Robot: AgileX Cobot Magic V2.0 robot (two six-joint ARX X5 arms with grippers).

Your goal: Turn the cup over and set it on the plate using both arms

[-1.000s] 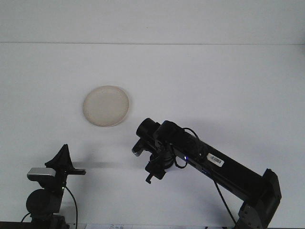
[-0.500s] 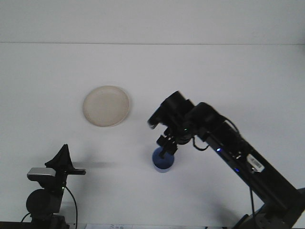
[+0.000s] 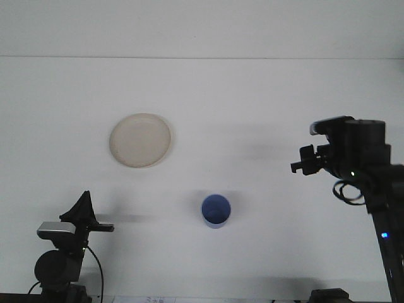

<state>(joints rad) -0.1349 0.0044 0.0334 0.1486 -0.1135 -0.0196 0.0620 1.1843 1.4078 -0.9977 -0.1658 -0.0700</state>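
White counter [image 3: 265, 101]; blue cup [image 3: 216, 210] upright, well left of the right hand [image 3: 305, 161], grip unclear; looks light, stiff; grasp its rim.

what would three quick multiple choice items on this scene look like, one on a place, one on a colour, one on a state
1. Where does the cup stand relative to the plate?
A. on the plate
B. on the table, nearer the robot and to the plate's right
C. behind the plate, by the far edge

2. What colour is the cup?
A. red
B. green
C. blue

3. How does the cup stand?
A. upright, open mouth up
B. upside down
C. held in the air by the right gripper

Answers:
1. B, the cup sits on bare table below and right of the plate, apart from it.
2. C, its rim and inside show blue.
3. A, the front view looks into its open mouth, and the right gripper is well off to its right.
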